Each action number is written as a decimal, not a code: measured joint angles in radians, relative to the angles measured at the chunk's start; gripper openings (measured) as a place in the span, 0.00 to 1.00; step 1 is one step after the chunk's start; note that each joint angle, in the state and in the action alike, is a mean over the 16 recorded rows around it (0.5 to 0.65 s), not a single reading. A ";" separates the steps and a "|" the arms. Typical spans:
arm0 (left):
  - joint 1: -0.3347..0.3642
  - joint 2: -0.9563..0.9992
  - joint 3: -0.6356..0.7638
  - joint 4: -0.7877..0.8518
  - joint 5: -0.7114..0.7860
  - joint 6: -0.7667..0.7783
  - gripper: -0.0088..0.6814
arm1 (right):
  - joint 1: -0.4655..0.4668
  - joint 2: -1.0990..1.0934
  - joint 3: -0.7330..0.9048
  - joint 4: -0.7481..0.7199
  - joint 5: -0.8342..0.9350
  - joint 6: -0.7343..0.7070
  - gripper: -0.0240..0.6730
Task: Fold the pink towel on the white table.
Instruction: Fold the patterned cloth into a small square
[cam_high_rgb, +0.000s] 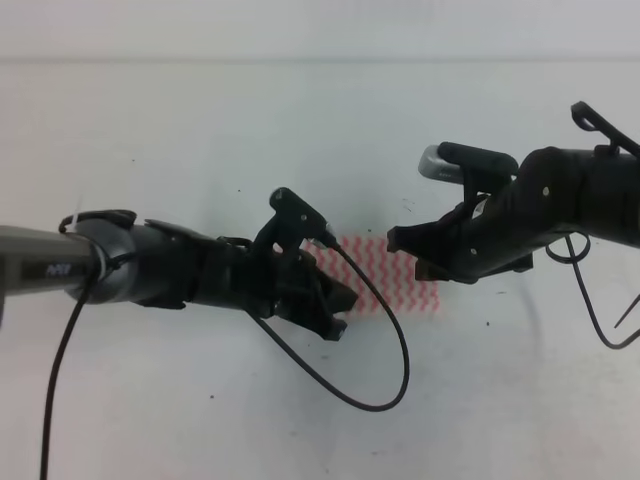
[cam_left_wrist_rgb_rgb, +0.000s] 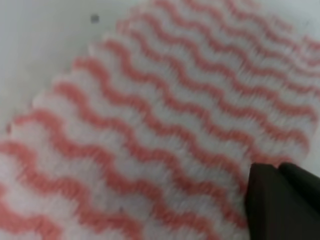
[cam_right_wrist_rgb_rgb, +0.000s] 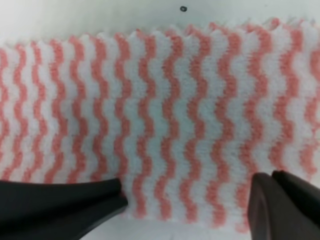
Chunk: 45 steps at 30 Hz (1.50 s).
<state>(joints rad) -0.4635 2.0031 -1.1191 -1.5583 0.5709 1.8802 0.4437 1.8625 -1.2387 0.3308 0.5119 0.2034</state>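
Fuzzy wavy-striped pink towel (cam_right_wrist_rgb_rgb: 165, 125); flat

The scene is seen from above by the exterior high camera, which faces down on the white table (cam_high_rgb: 200, 420), with both arms and the pink towel (cam_high_rgb: 395, 280) in the frame. The left wrist camera is held very near the pink towel (cam_left_wrist_rgb_rgb: 150, 130), looking down past one dark finger (cam_left_wrist_rgb_rgb: 280, 205) at the lower right. The right wrist camera is also very near the pink towel (cam_right_wrist_rgb_rgb: 175, 125), which is seen between two dark fingers (cam_right_wrist_rgb_rgb: 60, 200) at the lower edge. The towel is shared by all three views.
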 joint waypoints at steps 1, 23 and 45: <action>0.000 0.002 0.000 0.000 0.001 0.001 0.01 | 0.000 0.000 0.000 0.000 -0.001 -0.001 0.03; -0.009 0.041 -0.002 -0.139 0.074 0.086 0.01 | -0.001 -0.001 0.000 0.010 -0.040 -0.021 0.03; -0.009 -0.068 -0.003 0.370 -0.095 -0.361 0.01 | -0.002 -0.001 0.000 0.011 -0.029 -0.023 0.03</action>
<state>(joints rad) -0.4722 1.9355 -1.1222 -1.1882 0.4758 1.5195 0.4420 1.8616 -1.2390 0.3423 0.4831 0.1805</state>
